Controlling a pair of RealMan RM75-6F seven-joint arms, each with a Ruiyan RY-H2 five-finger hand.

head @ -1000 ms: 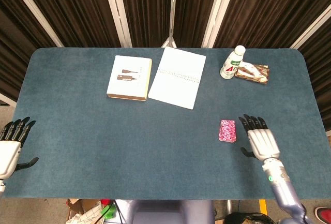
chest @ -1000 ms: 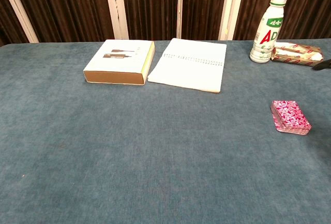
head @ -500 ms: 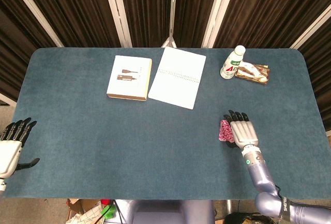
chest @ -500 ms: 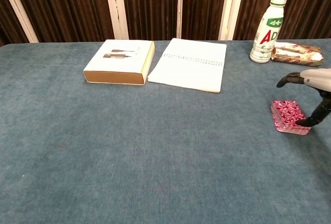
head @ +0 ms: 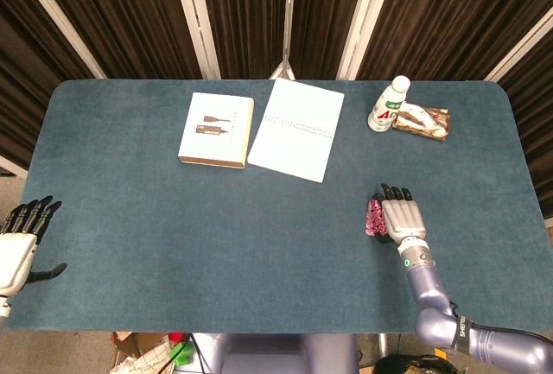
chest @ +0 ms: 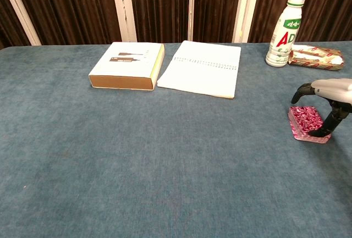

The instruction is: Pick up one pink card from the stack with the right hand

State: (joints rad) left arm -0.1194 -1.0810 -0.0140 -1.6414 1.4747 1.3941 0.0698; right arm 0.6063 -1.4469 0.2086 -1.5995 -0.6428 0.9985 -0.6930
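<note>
The robot's right hand hovers over a stack of pink cards on the right half of a blue tabletop, a dark finger reaching down to the stack's near right corner. Farther back lie a white box and an open spiral notebook side by side, with a white bottle upright beside a wrapped snack packet.
</note>
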